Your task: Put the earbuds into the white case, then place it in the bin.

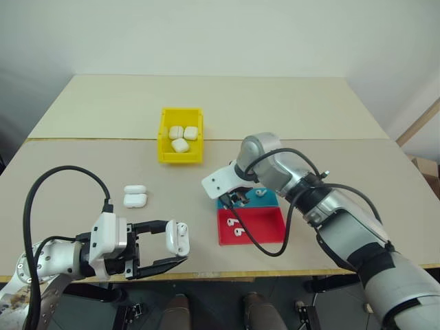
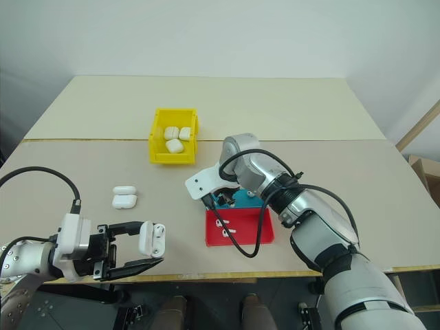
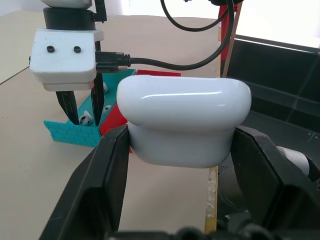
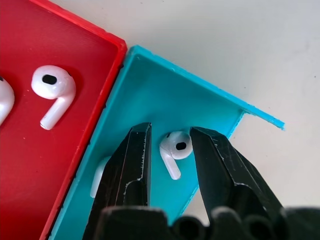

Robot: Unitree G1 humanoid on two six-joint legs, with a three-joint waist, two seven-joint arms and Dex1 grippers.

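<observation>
Earbud pickup is being attempted — right tool (image 4: 170, 150), partly closed, is straddling an earbud (image 4: 175, 147) in the blue tray (image 4: 200, 100); left tool (image 1: 172, 251) is pinching the white case (image 1: 177, 237) near the desk's front edge — closing needed next.

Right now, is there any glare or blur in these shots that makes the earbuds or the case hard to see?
Left wrist view: a streak of glare on the white case, outline still clear. Right wrist view: the earbud in the blue tray is crisp, with the finger bases blurred. Head views: even light, soft shadows, earbuds in the red tray tiny.
</observation>
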